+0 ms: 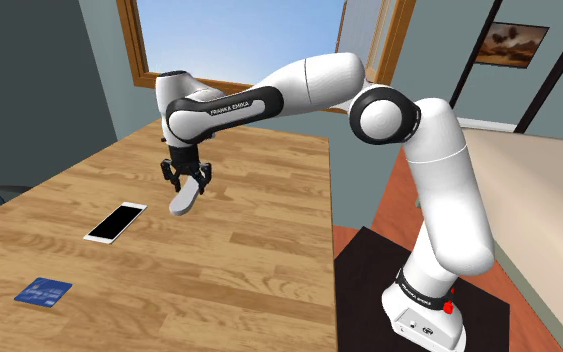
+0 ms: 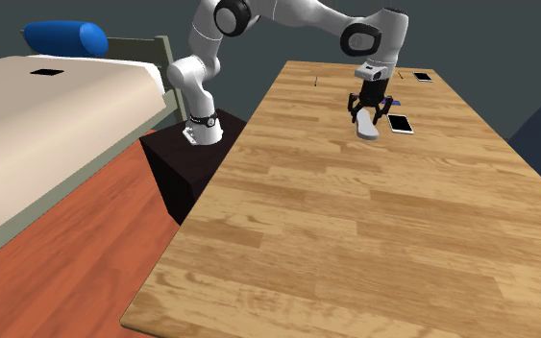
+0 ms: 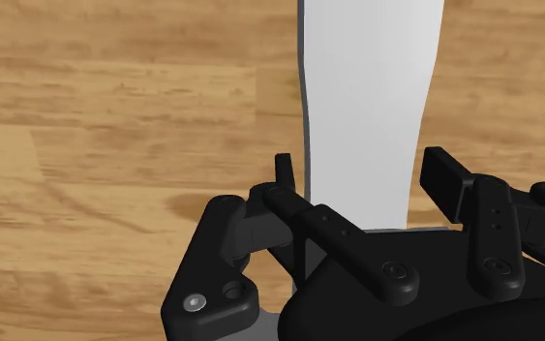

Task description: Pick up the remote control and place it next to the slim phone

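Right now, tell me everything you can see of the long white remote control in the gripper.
The long, plain white slab-shaped remote control shows no buttons. A thin grey edge runs along one side, and it narrows toward the clasped end. The all-black two-finger gripper is shut on it, a finger on each long side. It hangs tilted over the light wooden table, to the shoulder view's right of the black-screened, white-rimmed slim phone, apart from it. Whether its low end touches the wood is unclear.

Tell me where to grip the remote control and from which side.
Probably best to grip the remote control across its narrowed waist, coming from above with one finger on each long edge: it is long, flat and slimmest there. The gripper clasps it this way.
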`<state>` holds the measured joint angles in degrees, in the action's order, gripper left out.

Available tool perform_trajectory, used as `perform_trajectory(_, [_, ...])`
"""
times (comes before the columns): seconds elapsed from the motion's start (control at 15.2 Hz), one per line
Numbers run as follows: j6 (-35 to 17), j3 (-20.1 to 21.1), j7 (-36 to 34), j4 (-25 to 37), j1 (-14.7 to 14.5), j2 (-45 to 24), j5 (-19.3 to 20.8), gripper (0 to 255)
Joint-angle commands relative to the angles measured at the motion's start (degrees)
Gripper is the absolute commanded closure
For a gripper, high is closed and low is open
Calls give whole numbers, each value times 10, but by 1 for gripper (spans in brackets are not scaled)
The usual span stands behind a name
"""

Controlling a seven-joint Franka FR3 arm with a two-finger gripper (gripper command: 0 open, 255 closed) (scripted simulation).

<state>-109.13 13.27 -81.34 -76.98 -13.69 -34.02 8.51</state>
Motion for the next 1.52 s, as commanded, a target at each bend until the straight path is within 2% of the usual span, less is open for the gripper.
perform_trajectory(0.0, [-11, -1, -2, -5, -1, -5, 1, 255])
perform_trajectory(0.2, [-34, -2, -3, -20, -1, -13, 4, 255])
perform_trajectory(0.73, [-34, -2, -3, -20, -1, -13, 4, 255])
perform_trajectory(0.79, [-34, -2, -3, -20, -1, -13, 4, 0])
perform_trajectory(1.12, [-34, -2, -3, -20, -1, -13, 4, 0])
perform_trajectory(1.39, [30, 1, 1, 29, -3, 2, -1, 0])
perform_trajectory(1.45, [30, 1, 1, 29, -3, 2, -1, 0])
